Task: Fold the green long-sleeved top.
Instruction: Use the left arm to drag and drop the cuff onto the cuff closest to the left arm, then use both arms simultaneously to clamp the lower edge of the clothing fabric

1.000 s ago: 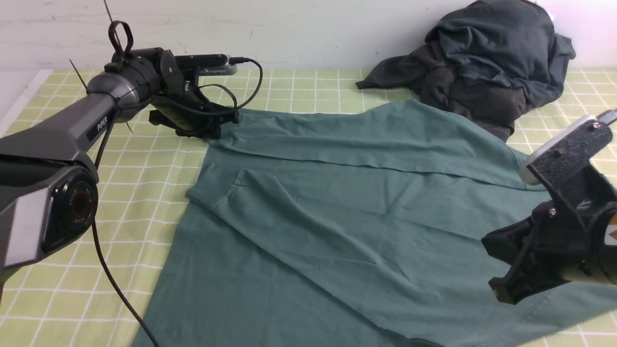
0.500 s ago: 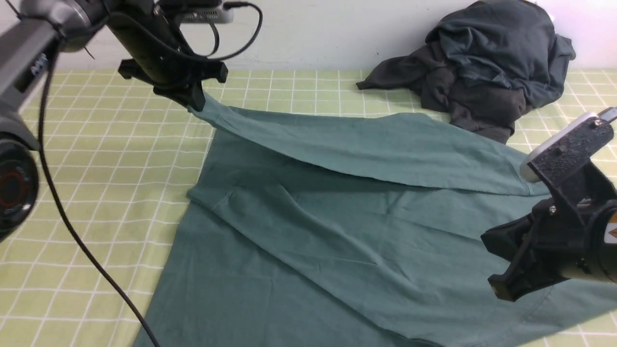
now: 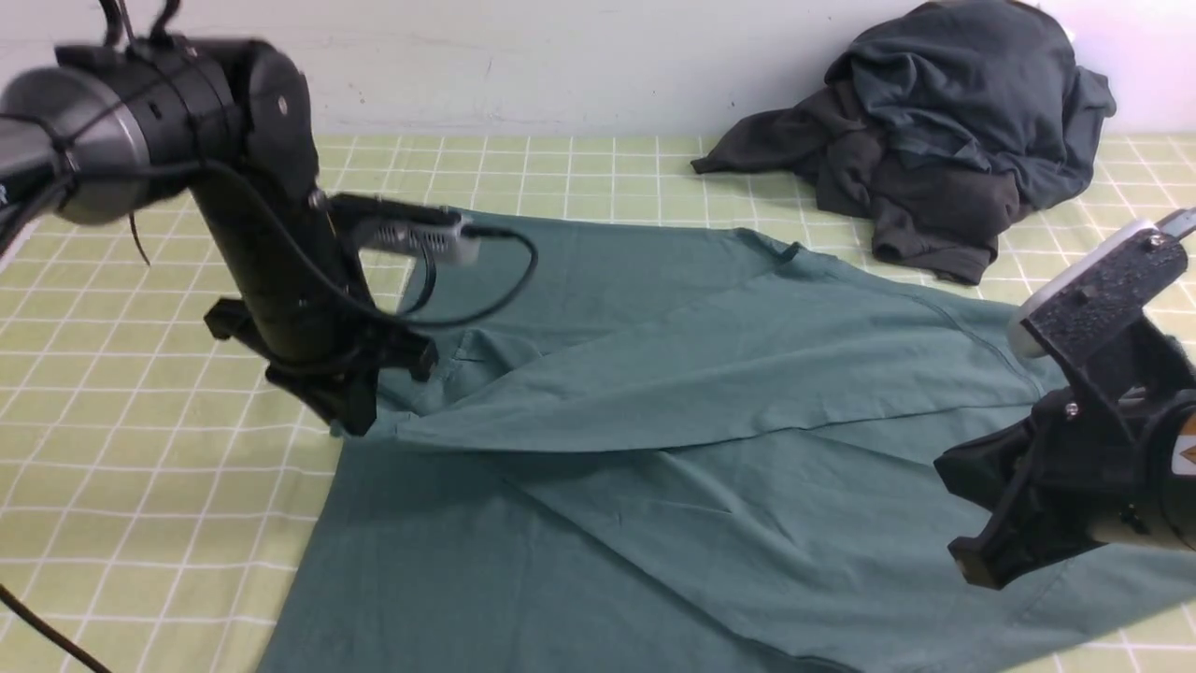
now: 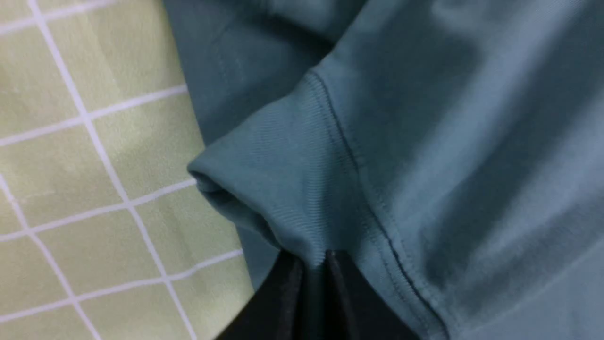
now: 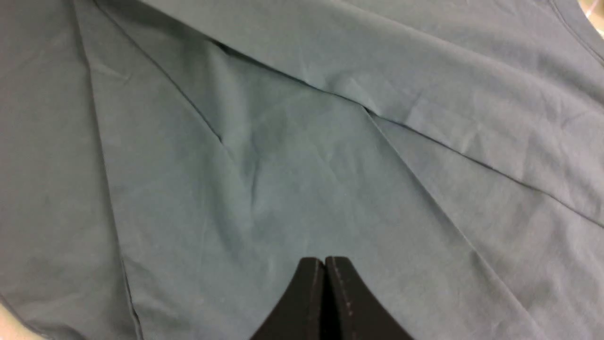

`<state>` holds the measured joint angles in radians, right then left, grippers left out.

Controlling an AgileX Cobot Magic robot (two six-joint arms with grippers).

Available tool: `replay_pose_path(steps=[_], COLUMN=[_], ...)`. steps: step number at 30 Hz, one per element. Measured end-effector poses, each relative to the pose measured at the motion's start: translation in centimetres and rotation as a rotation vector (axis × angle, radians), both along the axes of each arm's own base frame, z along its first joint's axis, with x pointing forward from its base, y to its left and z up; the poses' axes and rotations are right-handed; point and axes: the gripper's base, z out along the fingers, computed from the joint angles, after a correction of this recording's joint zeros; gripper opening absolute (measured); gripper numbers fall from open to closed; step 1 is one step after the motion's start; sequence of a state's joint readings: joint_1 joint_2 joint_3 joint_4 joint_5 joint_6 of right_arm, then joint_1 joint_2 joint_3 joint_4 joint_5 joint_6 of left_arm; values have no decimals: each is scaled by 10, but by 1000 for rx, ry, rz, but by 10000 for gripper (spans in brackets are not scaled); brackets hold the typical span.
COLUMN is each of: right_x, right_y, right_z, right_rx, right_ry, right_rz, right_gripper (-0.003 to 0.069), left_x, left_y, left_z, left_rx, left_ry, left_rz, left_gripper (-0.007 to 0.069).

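The green long-sleeved top [image 3: 654, 449] lies spread over the checked cloth, its body filling the middle and near side. One long sleeve runs across the body from the right shoulder to the left edge. My left gripper [image 3: 360, 425] is shut on that sleeve's ribbed cuff [image 4: 283, 189], pinched between the black fingers [image 4: 337, 278] at the top's left edge, low over the table. My right gripper [image 5: 324, 260] is shut with nothing in it, hovering above the top's right part [image 5: 302, 165]; in the front view its body [image 3: 1074, 467] shows at the right.
A dark charcoal-grey heap of clothes [image 3: 944, 121] sits at the back right against the white wall. The yellow-green checked tablecloth [image 3: 140, 449] shows to the left of the top. The left arm's cable [image 3: 495, 280] loops above the fabric.
My left gripper lifted the sleeve cuff from the far left corner, then carried it toward me and down to the top's left edge. The sleeve now lies across the body. The right arm stayed still.
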<state>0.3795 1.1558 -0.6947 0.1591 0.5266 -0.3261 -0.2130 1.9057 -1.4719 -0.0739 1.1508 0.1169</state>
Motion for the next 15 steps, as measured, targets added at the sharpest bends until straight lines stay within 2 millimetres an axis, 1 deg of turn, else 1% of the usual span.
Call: replay_pose_path(steps=[1,3,5,6,7,8,9,11,12,13,14,15], right_x=[0,0,0,-1,-1,-1,-2,-3,-3,-3,-4,-4], right_y=[0,0,0,0,0,0,0,-1,-1,-1,-1,-1], right_z=[0,0,-1,-1,-1,-1,-2,-3,-3,-3,-4,-4], right_rx=[0,-1,-2,-4,-4,-6,-9,-14,-17,-18,-22,-26], right_ry=[1,3,6,11,11,16,27,41,48,49,53,56], right_rz=[0,0,1,1,1,2,4,6,7,8,12,15], right_gripper=[-10,-10,-10,-10,-10,-10,-10,-10,-10,-10,-10,-10], left_x=[0,-4,-7,-10,-11,-13,-27,-41,-57,-57,-76,-88], left_y=[0,2,2,3,3,3,5,6,9,9,10,10], left_z=[-1,-9,-9,-7,-6,-4,3,9,7,9,3,-2], left_rx=[0,15,19,21,19,17,2,-18,-22,-25,-22,-14], left_ry=[-1,17,26,36,35,37,45,49,71,63,81,69], left_rz=[2,0,-3,-12,-11,-12,-10,-6,-8,-8,-35,-90], left_gripper=[60,117,175,221,230,253,330,382,411,415,436,445])
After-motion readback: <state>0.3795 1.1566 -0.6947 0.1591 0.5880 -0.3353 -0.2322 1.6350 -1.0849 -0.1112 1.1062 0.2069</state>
